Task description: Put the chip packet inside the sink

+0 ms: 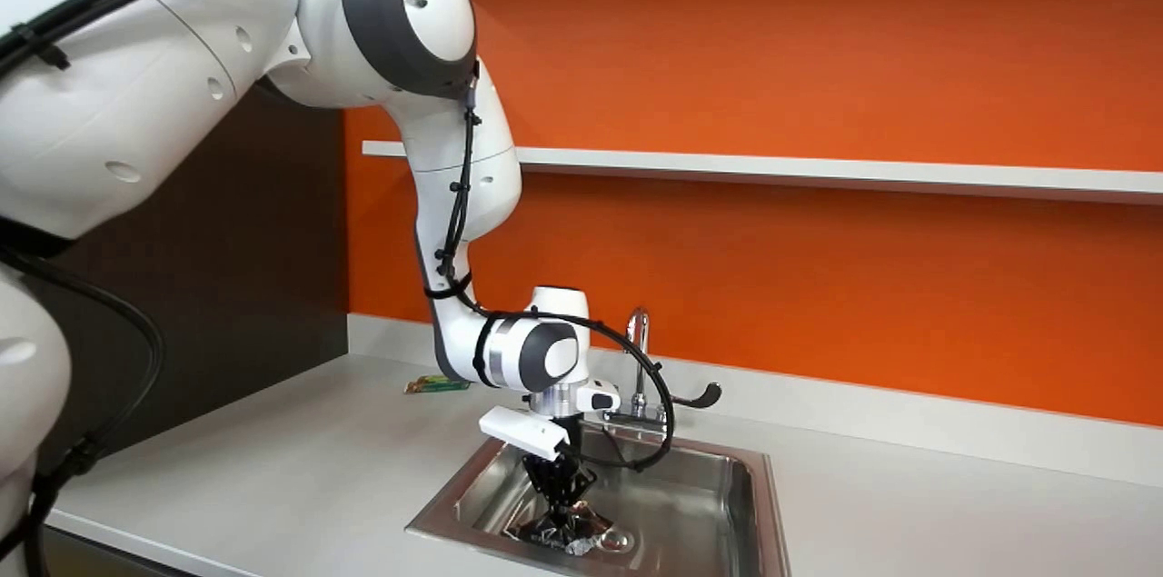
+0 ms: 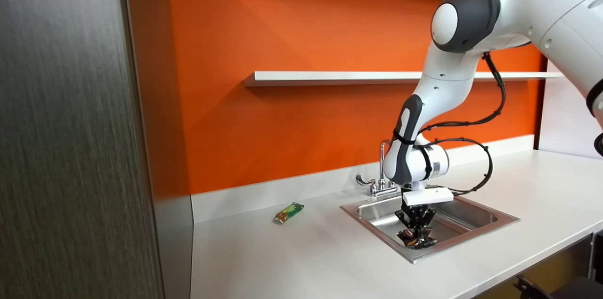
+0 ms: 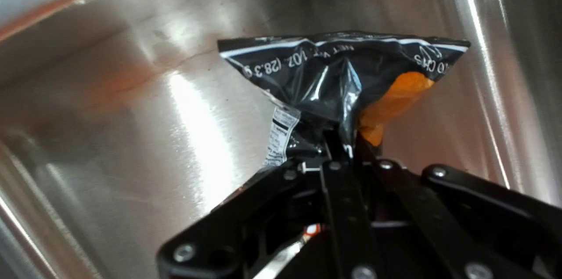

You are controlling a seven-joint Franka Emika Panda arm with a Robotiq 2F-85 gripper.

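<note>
The chip packet is a black crinkled bag with an orange patch and white print. It is down inside the steel sink, in an exterior view (image 1: 545, 530), in an exterior view (image 2: 420, 244) and in the wrist view (image 3: 290, 66). The sink is a rectangular basin with a flat rim (image 1: 770, 518); its rim also shows in an exterior view (image 2: 504, 221). My gripper (image 3: 349, 147) points down into the basin and is shut on the pinched middle of the packet. The fingers hide the packet's lower part. I cannot tell whether the packet touches the basin floor.
A chrome faucet (image 1: 639, 336) with handles stands at the back of the sink, close beside the wrist. A small green packet (image 2: 289, 212) lies on the white counter (image 2: 264, 261). A white shelf (image 2: 330, 76) runs along the orange wall. A cable loops beside the wrist.
</note>
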